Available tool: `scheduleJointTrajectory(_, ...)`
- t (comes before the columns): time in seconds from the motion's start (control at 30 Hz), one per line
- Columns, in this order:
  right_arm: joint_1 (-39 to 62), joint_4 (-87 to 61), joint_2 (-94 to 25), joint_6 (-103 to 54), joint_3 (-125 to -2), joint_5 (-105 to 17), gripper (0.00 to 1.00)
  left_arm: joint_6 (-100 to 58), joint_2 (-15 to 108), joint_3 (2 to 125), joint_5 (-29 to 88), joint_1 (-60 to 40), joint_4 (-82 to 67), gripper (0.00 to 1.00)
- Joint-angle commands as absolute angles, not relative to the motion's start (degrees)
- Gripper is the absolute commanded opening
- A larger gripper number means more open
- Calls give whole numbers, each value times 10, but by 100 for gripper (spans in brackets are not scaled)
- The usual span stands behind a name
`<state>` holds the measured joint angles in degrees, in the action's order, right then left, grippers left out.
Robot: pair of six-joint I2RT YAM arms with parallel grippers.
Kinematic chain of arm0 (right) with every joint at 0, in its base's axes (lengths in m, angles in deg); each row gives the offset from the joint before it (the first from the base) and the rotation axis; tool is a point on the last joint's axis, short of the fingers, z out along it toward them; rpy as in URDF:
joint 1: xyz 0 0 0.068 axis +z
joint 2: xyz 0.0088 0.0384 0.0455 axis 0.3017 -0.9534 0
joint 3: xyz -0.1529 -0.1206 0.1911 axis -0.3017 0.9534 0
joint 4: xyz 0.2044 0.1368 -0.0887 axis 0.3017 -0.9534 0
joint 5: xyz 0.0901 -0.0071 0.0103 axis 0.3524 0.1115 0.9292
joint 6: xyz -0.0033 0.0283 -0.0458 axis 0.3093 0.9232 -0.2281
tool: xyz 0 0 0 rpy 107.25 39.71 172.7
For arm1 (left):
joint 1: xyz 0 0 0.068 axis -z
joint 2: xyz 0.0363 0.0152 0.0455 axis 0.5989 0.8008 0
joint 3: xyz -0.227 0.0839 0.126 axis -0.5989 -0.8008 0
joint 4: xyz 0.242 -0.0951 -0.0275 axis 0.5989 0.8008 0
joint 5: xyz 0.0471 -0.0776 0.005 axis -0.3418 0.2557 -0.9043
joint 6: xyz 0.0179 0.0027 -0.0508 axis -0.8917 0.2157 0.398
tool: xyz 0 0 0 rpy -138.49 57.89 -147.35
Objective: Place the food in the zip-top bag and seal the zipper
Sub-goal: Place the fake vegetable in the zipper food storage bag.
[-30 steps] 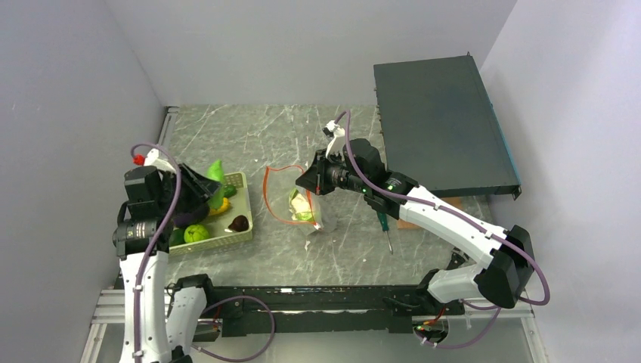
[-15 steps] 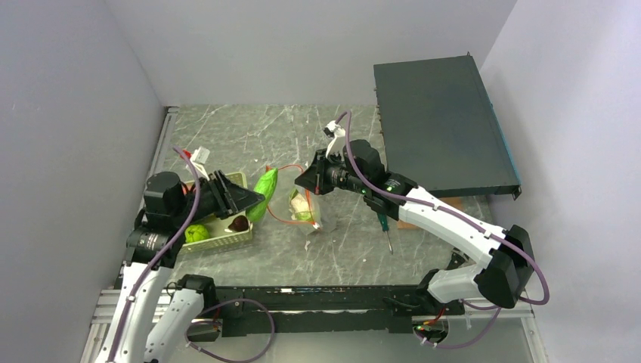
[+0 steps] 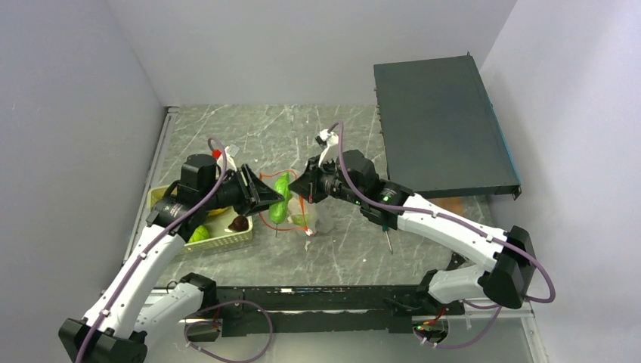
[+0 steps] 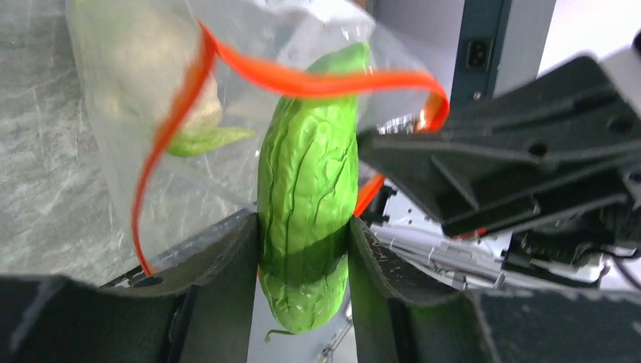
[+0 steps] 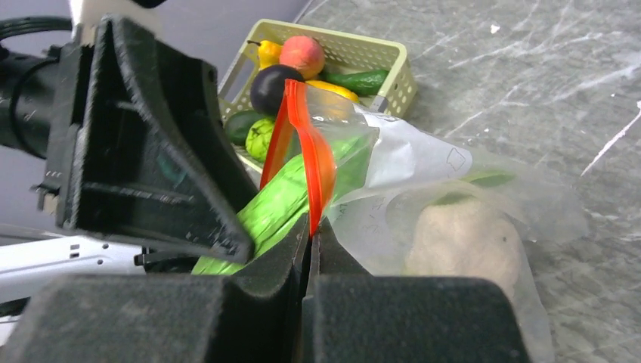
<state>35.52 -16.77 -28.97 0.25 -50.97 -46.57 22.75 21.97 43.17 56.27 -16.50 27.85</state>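
Note:
My left gripper is shut on a green wrinkled cucumber and holds its tip inside the open mouth of the clear zip-top bag. My right gripper is shut on the bag's red-orange zipper strip and holds the mouth up. A whitish-green food lies inside the bag. The cucumber also shows in the right wrist view. The white slider tab is at the front end of the zipper strip.
A light green basket left of the bag holds more toy foods: dark purple, orange, yellow and green ones. A green-handled screwdriver lies right of the bag. A large dark box stands at the back right.
My left gripper has carried the cucumber from over the basket rightward to the bag's mouth. My right gripper has kept its hold on the zipper strip, shifting slightly left.

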Motion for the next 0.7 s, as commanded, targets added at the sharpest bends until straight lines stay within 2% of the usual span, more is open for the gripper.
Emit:
scheduleJointTrajectory(0.0, 375, -96, -248, -18, -500, -484, 0, 306, 211, 431, 499, -161, 229, 0)
scheduleJointTrajectory(0.17, 374, -76, -245, 8, -489, -481, 0, 395, 224, 384, 517, -160, 138, 0)
scheduleJointTrajectory(0.43, 375, -30, -246, 79, -463, -465, 0, 435, 221, 359, 409, -151, 122, 0)
scheduleJointTrajectory(0.67, 374, -25, -245, 119, -455, -474, 0, 439, 261, 338, 380, -124, 77, 0)
